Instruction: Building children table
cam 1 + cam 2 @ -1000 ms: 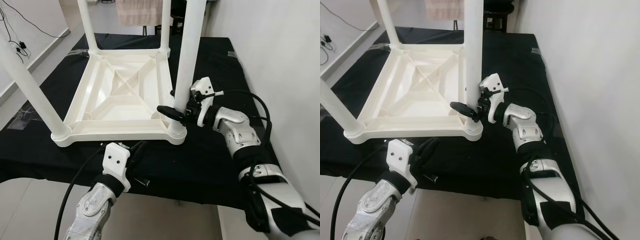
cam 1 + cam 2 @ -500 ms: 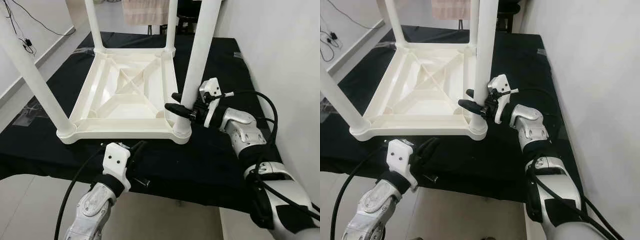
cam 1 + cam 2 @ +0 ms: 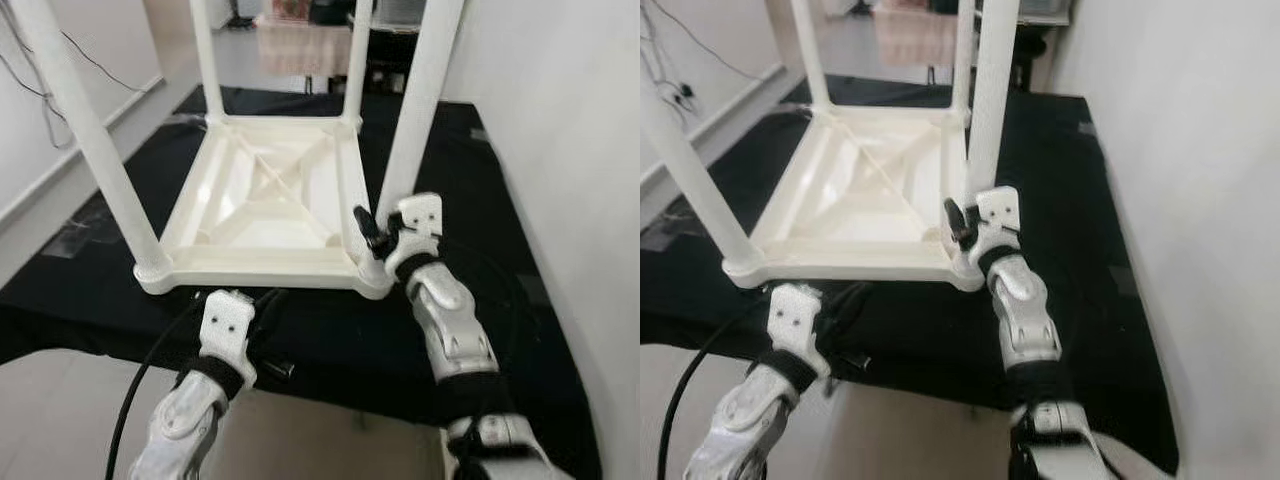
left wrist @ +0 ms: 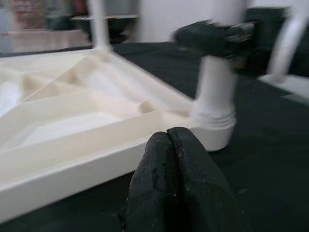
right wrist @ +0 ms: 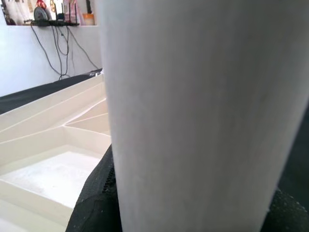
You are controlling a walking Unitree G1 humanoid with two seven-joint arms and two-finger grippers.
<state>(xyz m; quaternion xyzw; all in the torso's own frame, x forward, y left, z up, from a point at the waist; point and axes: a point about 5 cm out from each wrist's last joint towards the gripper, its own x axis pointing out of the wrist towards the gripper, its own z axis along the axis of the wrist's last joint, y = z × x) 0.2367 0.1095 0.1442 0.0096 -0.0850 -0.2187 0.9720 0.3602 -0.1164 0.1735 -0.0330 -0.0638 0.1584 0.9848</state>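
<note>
1. The left gripper (image 3: 268,300) is hovering at the near edge of the black-covered surface (image 3: 470,190), its fingers (image 4: 178,183) pressed together on nothing, just short of the table's rim.
2. The right gripper (image 3: 368,232) is clamping the base of the near-right leg (image 3: 418,100), one finger on each side of it.
3. The white children's table (image 3: 270,190) is lying upside down on the black cover, its four legs pointing up.
</note>
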